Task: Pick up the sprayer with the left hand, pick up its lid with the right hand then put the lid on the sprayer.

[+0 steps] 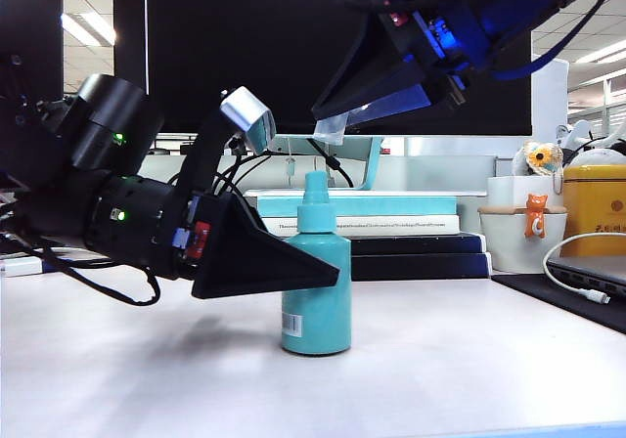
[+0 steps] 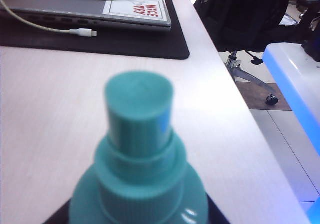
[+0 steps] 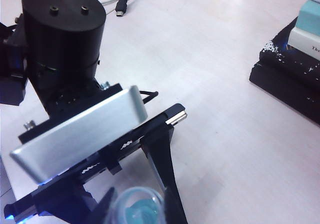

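Two arms meet over one teal sprayer (image 1: 316,277), which stands upright on the pale bench (image 1: 469,360) with its white barcode label facing the exterior camera near its base. The left tool (image 1: 318,274) reaches in level from the left of the exterior view, and its black wedge finger (image 1: 264,257) lies across the sprayer's body below the shoulder. In the left wrist view the sprayer (image 2: 139,159) fills the lower middle, nozzle top nearest the lens, with black finger tips showing just beside its body on both sides. The jaws stand partly apart around the bottle; whether the pads press on it I cannot tell, and the sprayer's base sits on the bench.

The right tool (image 1: 337,125) hangs high at the upper right of the exterior view, angled down toward the sprayer's nozzle. It is closed on the lid (image 1: 333,128), a small clear cap pinched at the finger tips, above the nozzle top and apart from it. In the right wrist view the lid (image 3: 136,204) shows as a clear ring close to the lens, teal seen through it, with the left arm's grey-white block (image 3: 80,131) and black housing above and to the left of it.

Behind the sprayer lies a stack of books (image 1: 372,233), a teal one on top. At the right edge stand a white cup (image 1: 521,238) with a small orange cat figure and a yellow tin (image 1: 594,208). A laptop (image 2: 90,4) rests on a black mat, with a white cable (image 2: 60,30) trailing beside it.
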Action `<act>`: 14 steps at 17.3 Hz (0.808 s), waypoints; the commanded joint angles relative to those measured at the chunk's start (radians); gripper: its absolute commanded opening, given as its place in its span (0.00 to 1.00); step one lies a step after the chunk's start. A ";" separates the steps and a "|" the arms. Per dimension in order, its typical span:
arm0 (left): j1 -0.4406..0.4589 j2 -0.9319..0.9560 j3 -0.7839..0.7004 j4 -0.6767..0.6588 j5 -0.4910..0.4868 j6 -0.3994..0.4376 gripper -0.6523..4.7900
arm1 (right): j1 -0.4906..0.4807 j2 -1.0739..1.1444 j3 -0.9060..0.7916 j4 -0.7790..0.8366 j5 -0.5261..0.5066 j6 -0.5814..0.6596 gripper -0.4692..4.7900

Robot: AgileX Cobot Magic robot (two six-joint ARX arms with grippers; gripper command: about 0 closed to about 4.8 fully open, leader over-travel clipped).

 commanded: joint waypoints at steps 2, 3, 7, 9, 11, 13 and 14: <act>-0.002 0.011 0.003 -0.021 -0.010 -0.001 0.62 | 0.003 0.006 0.004 0.008 -0.006 0.001 0.25; -0.002 0.011 0.003 -0.021 -0.009 -0.001 0.62 | 0.003 0.011 0.004 0.008 -0.008 0.001 0.25; -0.002 0.012 0.003 -0.021 -0.010 0.000 0.62 | 0.003 0.047 0.004 -0.013 -0.030 0.000 0.25; -0.002 0.018 0.006 -0.021 -0.010 0.000 0.62 | 0.003 0.047 0.004 -0.011 -0.031 0.000 0.25; -0.002 0.026 0.011 -0.021 -0.010 0.000 0.62 | 0.003 0.048 0.004 -0.012 -0.031 0.000 0.25; -0.002 0.034 0.011 -0.013 -0.010 0.000 0.62 | 0.003 0.048 0.004 -0.012 -0.031 0.000 0.25; -0.002 0.036 0.011 -0.013 -0.010 0.000 0.62 | 0.003 0.050 0.004 -0.012 -0.033 0.000 0.25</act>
